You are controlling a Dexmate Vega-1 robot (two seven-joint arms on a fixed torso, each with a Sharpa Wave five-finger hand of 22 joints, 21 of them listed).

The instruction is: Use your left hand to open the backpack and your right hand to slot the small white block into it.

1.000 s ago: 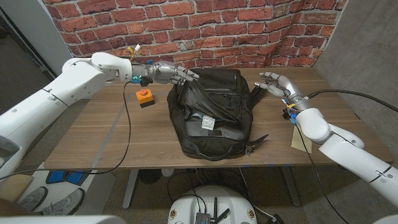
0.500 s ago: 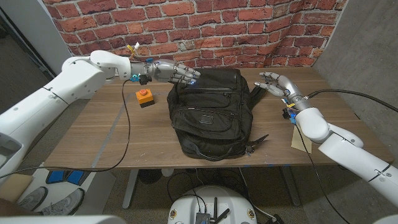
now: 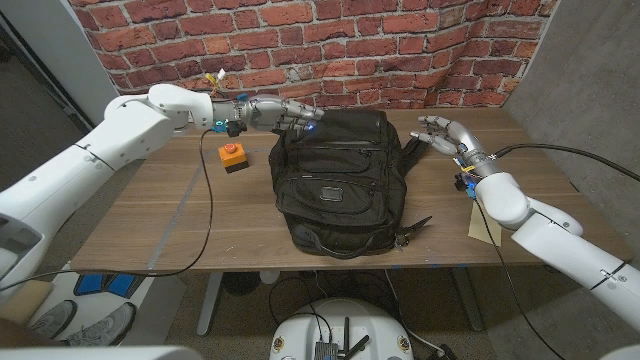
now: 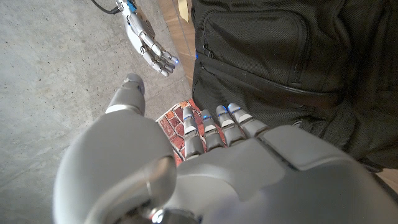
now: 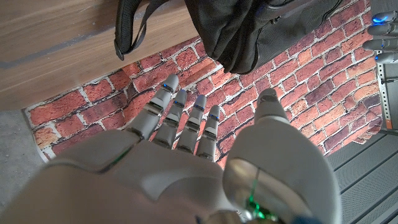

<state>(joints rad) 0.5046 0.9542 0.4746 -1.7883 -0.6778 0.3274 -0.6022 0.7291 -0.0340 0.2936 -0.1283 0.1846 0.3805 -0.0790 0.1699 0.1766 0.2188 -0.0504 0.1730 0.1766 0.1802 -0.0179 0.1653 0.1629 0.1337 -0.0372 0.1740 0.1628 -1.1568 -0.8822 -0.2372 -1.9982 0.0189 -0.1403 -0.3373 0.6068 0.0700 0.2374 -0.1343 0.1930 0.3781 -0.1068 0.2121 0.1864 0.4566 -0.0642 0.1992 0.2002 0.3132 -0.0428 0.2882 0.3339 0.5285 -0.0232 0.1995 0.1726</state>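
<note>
The black backpack (image 3: 340, 180) lies in the middle of the table with its front flap down, so its inside is hidden. My left hand (image 3: 278, 112) hovers at the backpack's far left corner, fingers stretched out over the top edge and holding nothing. In the left wrist view its fingers (image 4: 214, 121) reach toward the backpack (image 4: 292, 56). My right hand (image 3: 441, 133) stands just right of the backpack's top, fingers spread and empty. The right wrist view looks past that hand (image 5: 186, 124) to the backpack's top (image 5: 261, 25) and a strap (image 5: 132, 28).
An orange button box (image 3: 232, 155) sits on the table left of the backpack, and a black cable (image 3: 205, 210) runs from my left wrist toward the front edge. A tan flat piece (image 3: 482, 225) lies at the right edge. A brick wall (image 3: 340, 50) stands behind the table.
The flap that my left hand held up has dropped, covering the white thing seen inside a second ago. My left hand has let go and drifted toward the backpack's top. The right hand stays put.
</note>
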